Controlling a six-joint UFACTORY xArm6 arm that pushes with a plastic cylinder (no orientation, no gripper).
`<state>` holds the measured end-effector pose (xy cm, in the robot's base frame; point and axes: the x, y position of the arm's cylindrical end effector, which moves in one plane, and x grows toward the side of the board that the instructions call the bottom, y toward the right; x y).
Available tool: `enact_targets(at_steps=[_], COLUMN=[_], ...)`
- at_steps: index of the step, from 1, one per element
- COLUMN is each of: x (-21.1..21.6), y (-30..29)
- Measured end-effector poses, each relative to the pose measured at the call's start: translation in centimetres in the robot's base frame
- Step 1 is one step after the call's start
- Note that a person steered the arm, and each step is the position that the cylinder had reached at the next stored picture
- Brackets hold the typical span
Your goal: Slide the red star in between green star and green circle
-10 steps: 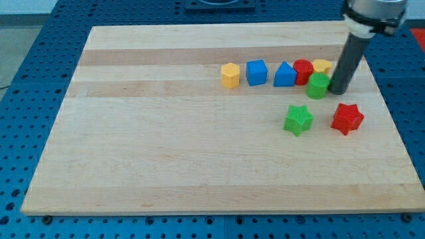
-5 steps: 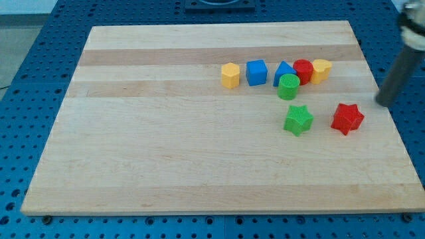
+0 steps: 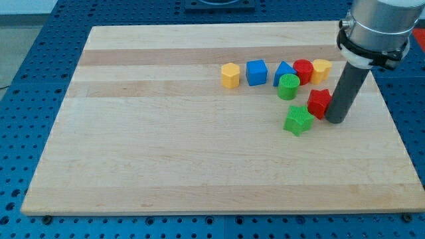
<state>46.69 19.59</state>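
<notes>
My tip (image 3: pixel 335 120) is a bare dark rod end with no jaws to open or clench; it grasps nothing and stands on the wooden board (image 3: pixel 166 146) in the right half of the view. It presses against the right side of the red star (image 3: pixel 319 103), which is partly hidden behind the rod.

The red star sits just up and to the right of the green star (image 3: pixel 298 120) — the two look to be touching or very nearly so. The green circle (image 3: pixel 288 87), a short cylinder, stands above the green star and to the left of the red star, with a small gap of bare wood between it and each. So the red star lies at the right edge of the gap between the two green blocks, not squarely inside it.

Above them runs a row of blocks toward the view's top: from the left, a yellow hexagon (image 3: pixel 230 75), a blue cube (image 3: pixel 256 72), a blue triangular block (image 3: pixel 284 70) partly behind the green circle, a red cylinder (image 3: pixel 303 70), and a yellow block (image 3: pixel 321 69) whose shape I cannot make out for certain. The green circle touches the blue triangular block.

The board rests on a blue perforated table (image 3: pixel 26 79).
</notes>
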Motion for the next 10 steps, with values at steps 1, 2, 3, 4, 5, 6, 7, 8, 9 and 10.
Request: enact_targets(at_steps=[1,2,3,4,5,6,7,8,9,10], x=[0.5,-1.8,-2.6,-2.4,-2.3,-2.3,-2.3,-2.8,-1.5,1.9], y=[4.5,6.4,4.2,0.5,-2.5,-3.6,-3.6,-3.6,-1.4,1.1])
